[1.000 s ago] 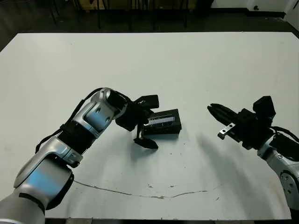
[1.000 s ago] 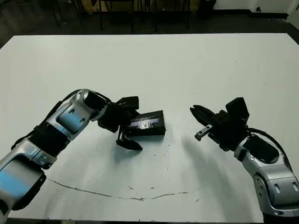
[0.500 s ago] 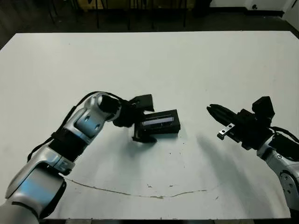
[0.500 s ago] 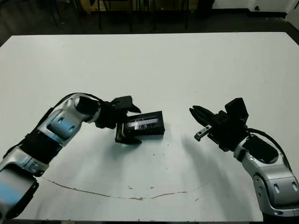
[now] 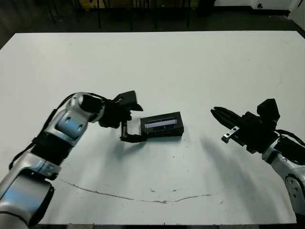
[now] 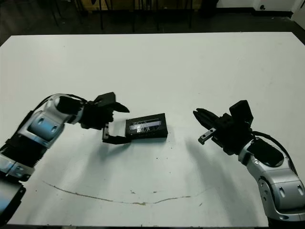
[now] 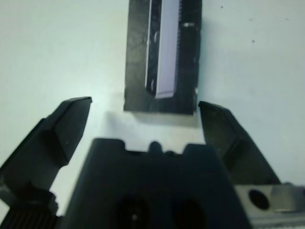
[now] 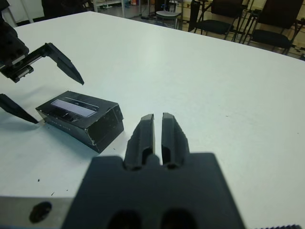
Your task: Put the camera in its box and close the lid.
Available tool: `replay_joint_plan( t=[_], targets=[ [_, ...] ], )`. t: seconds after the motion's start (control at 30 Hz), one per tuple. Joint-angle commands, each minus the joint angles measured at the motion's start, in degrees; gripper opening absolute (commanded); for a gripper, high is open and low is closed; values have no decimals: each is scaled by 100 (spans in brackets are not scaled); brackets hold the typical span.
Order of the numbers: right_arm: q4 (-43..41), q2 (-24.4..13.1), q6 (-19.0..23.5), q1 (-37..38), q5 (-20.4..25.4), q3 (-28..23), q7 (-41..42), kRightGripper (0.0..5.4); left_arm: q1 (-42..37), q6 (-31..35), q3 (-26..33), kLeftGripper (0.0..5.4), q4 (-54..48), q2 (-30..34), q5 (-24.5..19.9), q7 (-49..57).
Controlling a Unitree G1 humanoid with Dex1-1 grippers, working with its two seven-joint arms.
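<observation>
The box [image 5: 162,131] lies near the table's middle with the lid [image 5: 161,124] flat on top, silvery strip facing up. No camera shows; it is hidden or out of view. My left gripper [image 5: 137,123] is open just left of the box's short end, its fingertips just short of that end and holding nothing. The left wrist view shows the lid [image 7: 164,52] straight ahead of the spread fingertips [image 7: 76,107]. My right gripper [image 5: 214,111] hovers shut and empty well to the right of the box [image 8: 78,114], pointing at it.
A thin brown scratch line [image 5: 143,196] runs across the white table [image 5: 190,62] close to its front edge. Dark chair legs [image 8: 224,24] stand beyond the far edge.
My left gripper has drawn back leftward off the box's left end and now stands open beside it. The box and the right arm have stayed put.
</observation>
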Motion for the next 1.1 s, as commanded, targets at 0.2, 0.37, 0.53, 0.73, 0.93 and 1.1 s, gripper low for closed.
replay_joint_plan(
  t=[0.2, 0.37, 0.53, 0.73, 0.93, 1.1],
  targets=[
    [55, -64, 1, 10, -73, 35, 41, 0, 661, -219, 266, 538, -653, 557, -341, -388],
    [28, -49, 78, 1, -56, 18, -10, 0, 1122, 67, 727, 538, -1150, 804, -545, -37],
    [58, -36, 79, -14, -27, 11, -5, 0, 1758, 730, 1804, 538, -1984, 310, -778, 1797],
    [19, 20, 105, -8, -44, -7, -129, 0, 2295, 737, 2572, 480, -3133, -1458, -1087, 4350],
    [27, 84, 93, -9, -2, -44, -205, 0, 2321, 1016, 2145, 367, -3862, -2026, -1272, 4941],
    [-88, 89, 194, 4, -51, -62, -429, 0, 2075, 1754, 1649, 270, -4120, -2422, -1542, 5263]
  ],
)
